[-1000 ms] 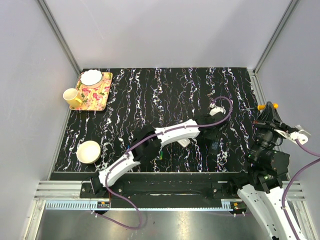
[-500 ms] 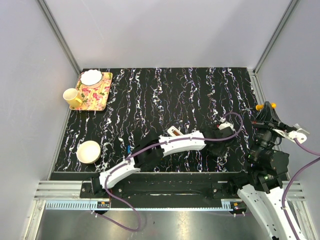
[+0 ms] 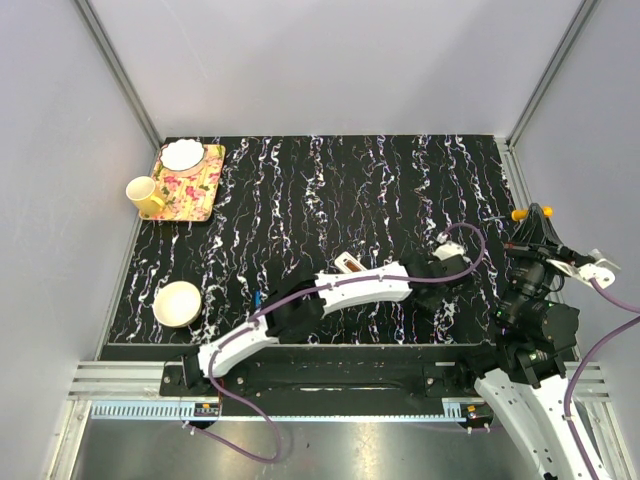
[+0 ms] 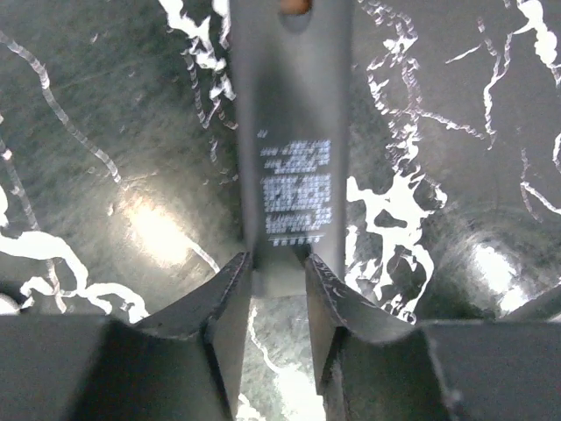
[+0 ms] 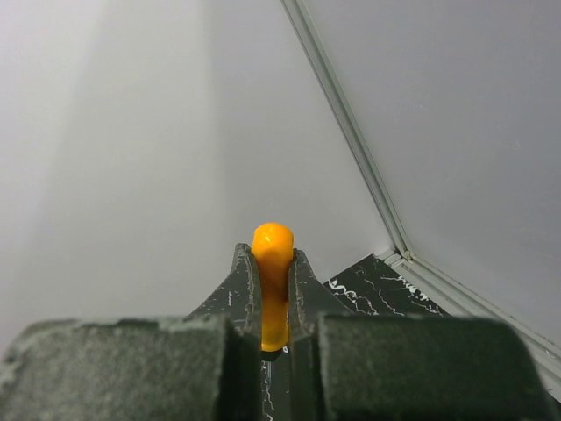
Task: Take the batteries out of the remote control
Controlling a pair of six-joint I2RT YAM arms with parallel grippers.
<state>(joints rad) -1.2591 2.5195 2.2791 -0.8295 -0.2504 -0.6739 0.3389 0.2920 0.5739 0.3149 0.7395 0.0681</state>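
Left wrist | left tool [image 4: 279, 261] partly apart, straddling near end of remote control [image 4: 294, 132] flat on bench [image 4: 131, 132], likely to steady it; cannot tell if pinching | right tool [image 5: 273, 263] clamped on orange-handled screwdriver [image 5: 273, 246], held aloft, out of the way

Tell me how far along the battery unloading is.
Done: what looks like a blue battery lies out on the table. In hand: the right gripper holds an orange-handled screwdriver aloft; the left gripper straddles one end of the remote. Left: whether more batteries remain inside isn't visible.
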